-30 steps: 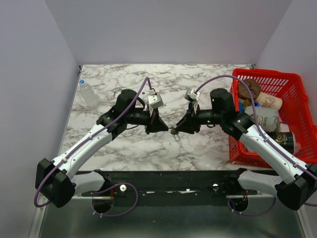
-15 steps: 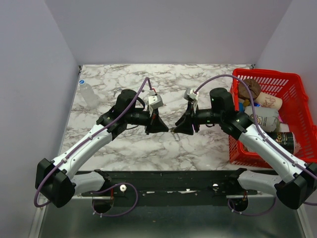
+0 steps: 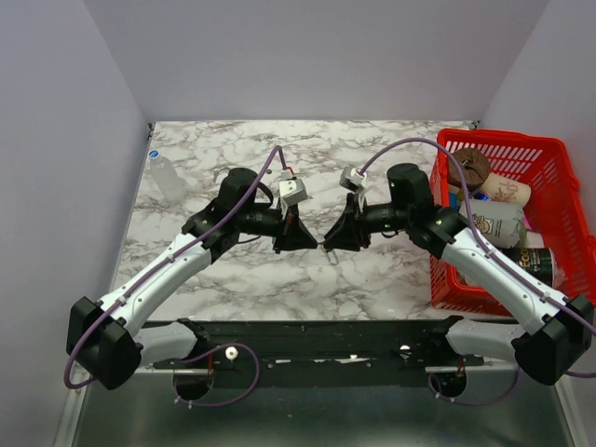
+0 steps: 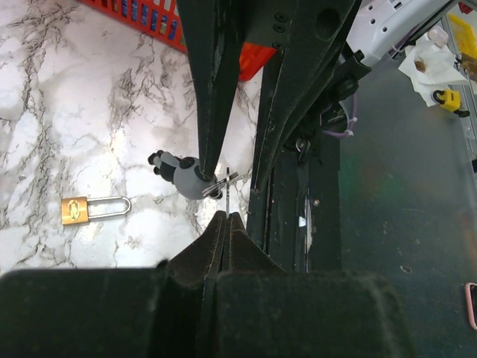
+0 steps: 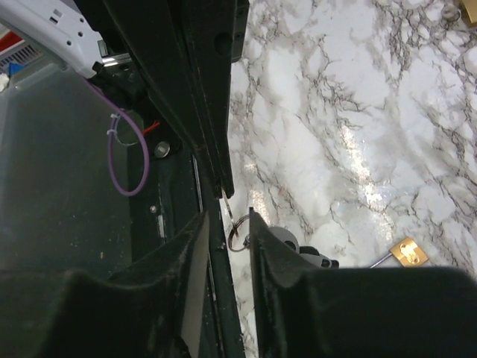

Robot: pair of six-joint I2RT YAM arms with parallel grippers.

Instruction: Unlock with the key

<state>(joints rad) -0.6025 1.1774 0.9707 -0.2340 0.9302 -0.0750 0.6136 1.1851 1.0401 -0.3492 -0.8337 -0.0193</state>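
Observation:
My left gripper (image 3: pixel 303 240) (image 4: pixel 226 215) is shut on the thin blade of the key (image 4: pixel 226 191) and holds it above the table. The key's ring (image 5: pixel 237 237) and a grey charm (image 4: pixel 182 172) hang off it. My right gripper (image 3: pixel 331 240) (image 5: pixel 229 216) faces the left one with its jaws open, one on each side of the key ring, not closed on it. The brass padlock (image 4: pixel 77 209) lies flat on the marble with its shackle closed, below and to the far side of the key. It also shows in the right wrist view (image 5: pixel 408 251).
A red basket (image 3: pixel 559 186) full of household items stands at the right edge of the table (image 3: pixel 223 279). A clear small bottle (image 3: pixel 166 179) stands at the far left. The black mounting rail (image 3: pixel 326 340) runs along the near edge.
My right arm has shifted a little left, bringing its gripper closer to the left gripper and the key. The left arm has stayed still.

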